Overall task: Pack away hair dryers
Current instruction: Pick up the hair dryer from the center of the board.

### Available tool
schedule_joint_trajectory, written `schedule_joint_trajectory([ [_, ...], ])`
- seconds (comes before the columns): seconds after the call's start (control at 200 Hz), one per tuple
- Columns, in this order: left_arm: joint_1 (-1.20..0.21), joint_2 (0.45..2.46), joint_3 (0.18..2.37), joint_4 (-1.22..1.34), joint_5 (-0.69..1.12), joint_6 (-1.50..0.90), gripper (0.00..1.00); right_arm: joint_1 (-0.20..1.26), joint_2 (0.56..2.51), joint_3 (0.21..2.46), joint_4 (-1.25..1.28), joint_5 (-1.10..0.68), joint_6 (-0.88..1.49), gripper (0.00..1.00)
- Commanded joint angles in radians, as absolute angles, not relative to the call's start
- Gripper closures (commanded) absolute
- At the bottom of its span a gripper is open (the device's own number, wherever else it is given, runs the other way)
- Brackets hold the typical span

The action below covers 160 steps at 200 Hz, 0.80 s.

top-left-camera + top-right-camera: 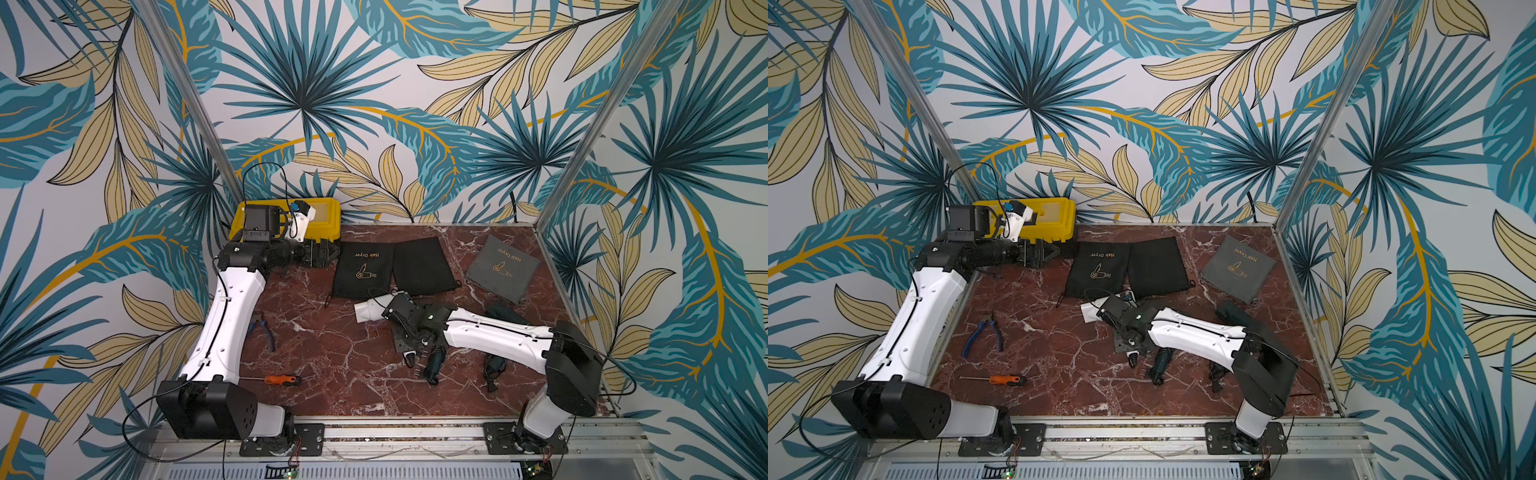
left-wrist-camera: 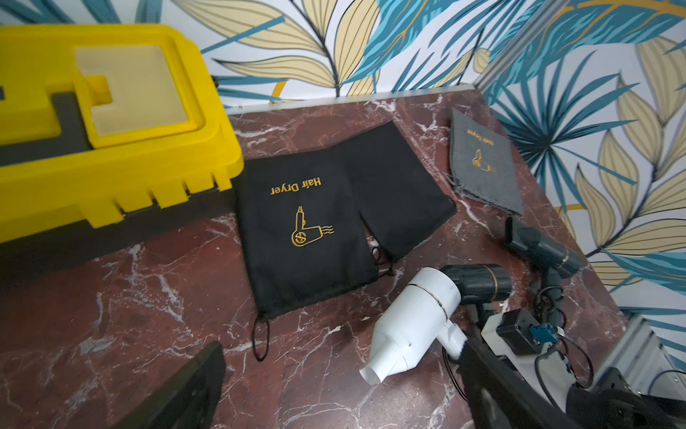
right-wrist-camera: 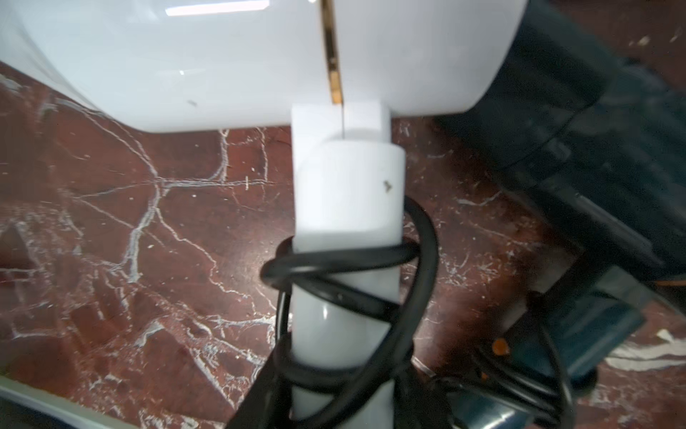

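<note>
The white hair dryer (image 1: 369, 310) (image 2: 412, 319) lies mid-table, nozzle pointing left. My right gripper (image 1: 402, 328) (image 3: 334, 390) is shut on its cord-wrapped handle (image 3: 349, 193), with a dark finger (image 3: 260, 390) pressed against its side. A dark teal dryer (image 2: 479, 280) (image 3: 579, 111) lies just right of the white one, its handle (image 1: 436, 361) toward the front. Another teal dryer (image 2: 542, 249) (image 1: 500, 309) lies further right, partly under the right arm. My left gripper (image 1: 328, 253) (image 2: 343, 349) hangs open and empty at the back left, beside the toolbox.
A yellow toolbox (image 1: 326, 218) stands shut in the back-left corner. Two black pouches (image 1: 363, 270) (image 1: 424, 266) and a grey pouch (image 1: 500, 266) lie flat along the back. Blue pliers (image 1: 264, 328) and an orange screwdriver (image 1: 282, 380) lie front left. Walls close three sides.
</note>
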<state>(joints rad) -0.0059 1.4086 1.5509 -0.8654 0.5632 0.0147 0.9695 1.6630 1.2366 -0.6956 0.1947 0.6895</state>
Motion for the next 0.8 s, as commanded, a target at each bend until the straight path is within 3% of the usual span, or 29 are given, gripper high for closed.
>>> schedule_joint_trajectory([
  [0.0, -0.007, 1.424, 1.623, -0.908, 0.715, 0.030, 0.01, 0.973, 1.624, 1.215, -0.678, 0.253, 0.600, 1.00],
  [0.31, 0.001, 1.529, 1.773, -1.027, 0.942, 0.096, 0.01, 0.973, 1.477, 1.261, -0.674, 0.331, 0.450, 1.00],
  [0.796, -0.017, 1.675, 1.737, -1.059, 1.318, 0.144, 0.00, 1.004, 1.401, 1.390, -0.716, 0.410, 0.311, 1.00],
])
